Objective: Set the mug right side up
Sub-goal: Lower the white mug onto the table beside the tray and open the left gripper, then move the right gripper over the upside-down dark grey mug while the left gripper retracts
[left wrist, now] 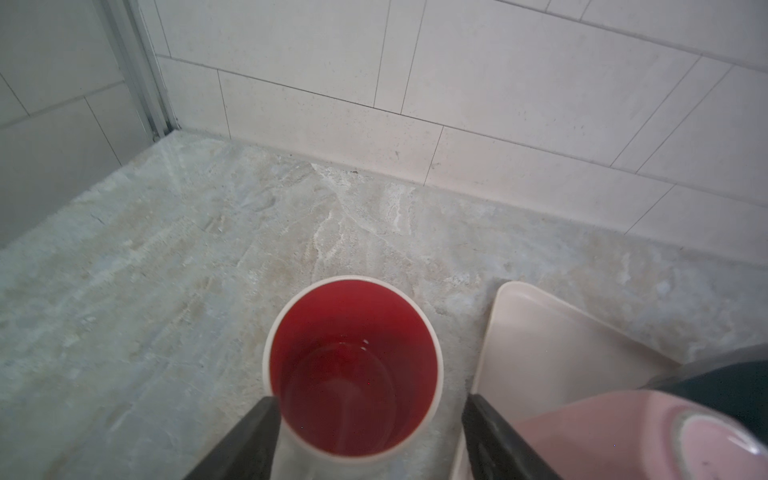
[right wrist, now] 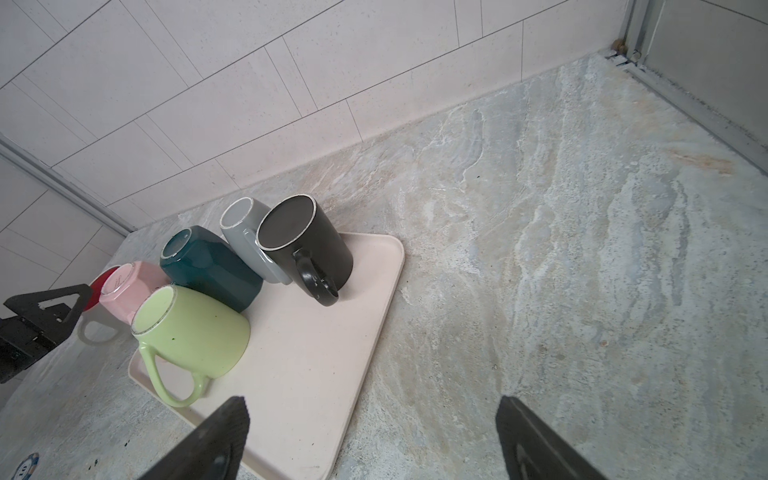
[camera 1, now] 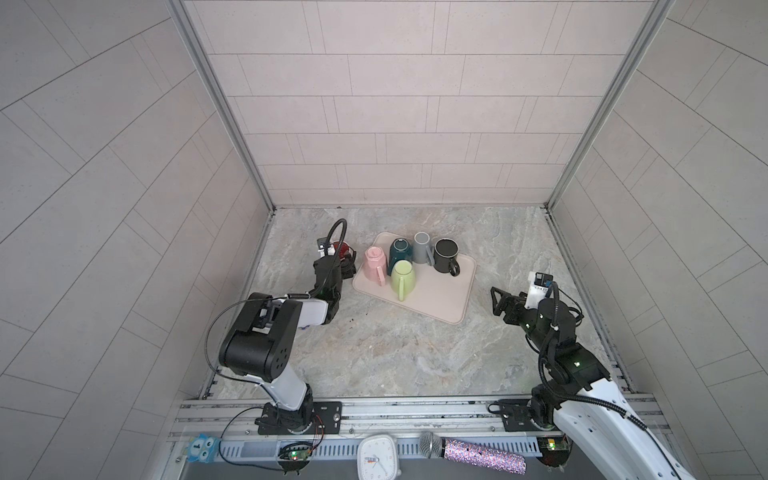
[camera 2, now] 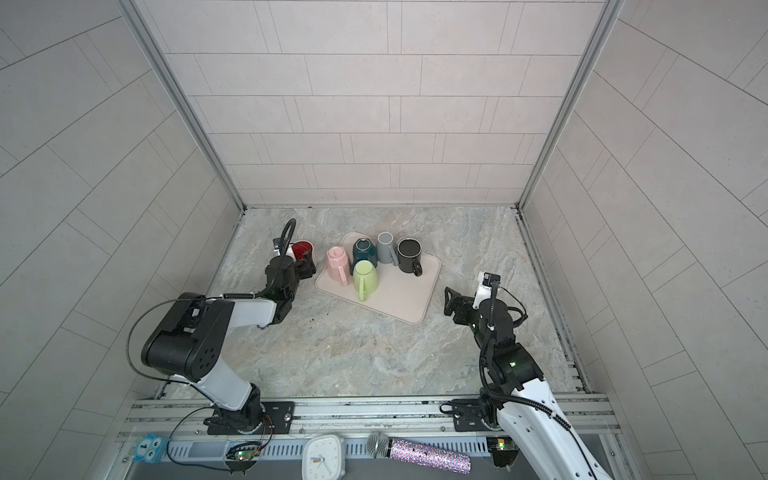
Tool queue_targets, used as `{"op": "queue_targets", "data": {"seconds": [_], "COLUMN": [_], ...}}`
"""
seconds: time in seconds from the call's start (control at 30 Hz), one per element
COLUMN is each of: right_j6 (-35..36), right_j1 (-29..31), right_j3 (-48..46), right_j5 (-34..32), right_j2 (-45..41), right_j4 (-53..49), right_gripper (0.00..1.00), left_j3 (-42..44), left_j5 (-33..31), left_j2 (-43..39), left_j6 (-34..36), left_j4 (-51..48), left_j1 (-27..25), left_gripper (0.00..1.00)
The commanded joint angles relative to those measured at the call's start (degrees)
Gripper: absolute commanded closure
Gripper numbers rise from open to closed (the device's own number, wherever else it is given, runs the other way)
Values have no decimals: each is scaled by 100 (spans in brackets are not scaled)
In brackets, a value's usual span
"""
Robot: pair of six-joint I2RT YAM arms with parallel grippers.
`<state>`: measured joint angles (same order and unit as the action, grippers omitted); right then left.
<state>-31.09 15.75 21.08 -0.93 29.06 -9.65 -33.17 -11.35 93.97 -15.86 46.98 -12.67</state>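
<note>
My left end effector [left wrist: 370, 399] was wide open astride upright red mug [left wrist: 353, 365], gripped nothing. Risk: skewed pull-back could've clipped rim, tipped mug onto tray [left wrist: 540, 332].

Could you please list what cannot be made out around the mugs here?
- Red mug base: hidden by the mug's own body in the left wrist view; the left arm covers it in both top views.
- Left pincer touching the mug: unclear, left wrist view.
- Teal mug handle: behind its body, right wrist view.

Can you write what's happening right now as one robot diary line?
red mug: upright on table | left gripper: open around it | right gripper: open, empty, near tray
</note>
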Motion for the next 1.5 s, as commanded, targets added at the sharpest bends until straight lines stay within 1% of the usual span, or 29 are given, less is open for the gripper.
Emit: {"op": "queue_targets", "data": {"seconds": [0.0, 0.07, 0.13, 0.27, 0.43, 0.63, 0.8, 0.83, 0.9, 1.03, 1.1, 1.2, 1.27, 1.37, 1.47], "right_j6": [50, 72, 121, 265, 617, 768, 779, 822, 931, 1290, 1352, 1431, 1502, 1557, 1509], "right_j1": [-28, -28, -30, -28, -28, -26, -6, 11, 75, 154, 183, 192, 199, 205, 218], "right_j3": [102, 221, 318, 561, 1043, 1405, 1932, 2081, 2415, 3087, 3255, 3513, 3772, 4146, 4493], "right_j5": [4, 33, 97, 113, 165, 766, 1389, 1523, 1553, 1428, 1346, 1296, 1201, 1087, 1049], "right_j2": [93, 261, 388, 701, 1326, 1921, 2455, 2597, 2856, 3237, 3377, 3681, 4011, 4537, 5000], "right_j4": [3, -72, -122, -371, -841, -917, -1022, -1107, -1401, -2061, -2193, -2287, -2410, -2528, -2575], "right_gripper": [5, 5, 5, 5, 3, 3, 4, 5, 8, 9, 9, 9, 9, 19, 23], "left_j3": [47, 47, 13, -66, -102, -19, 114, 150, 235, 85, 98, 148, 227, 326, 434], "left_j5": [28, 9, -30, -160, -247, -375, -493, -538, -645, -429, -339, 68, 120, 269, 419], "left_j2": [-108, -241, -387, -757, -1114, -1641, -2351, -2516, -2744, -3010, -3087, -3136, -3174, -3233, -3378], "left_j6": [-147, -190, -198, -325, -410, -399, -390, -372, -331, -372, -320, -124, -66, -50, -9], "left_j4": [125, -38, -304, -1012, -1698, -2347, -2983, -3116, -3226, -3673, -3702, -3718, -3687, -3533, -3308], "left_j1": [0, -11, -13, -21, -92, -332, -634, -718, -882, -1084, -1254, -1463, -1624, -1832, -2038], "left_gripper": [8, 3, 0, 0, 0, 0, 0, 0, 0, 0, 0, 0, 0, 0, 0]}}
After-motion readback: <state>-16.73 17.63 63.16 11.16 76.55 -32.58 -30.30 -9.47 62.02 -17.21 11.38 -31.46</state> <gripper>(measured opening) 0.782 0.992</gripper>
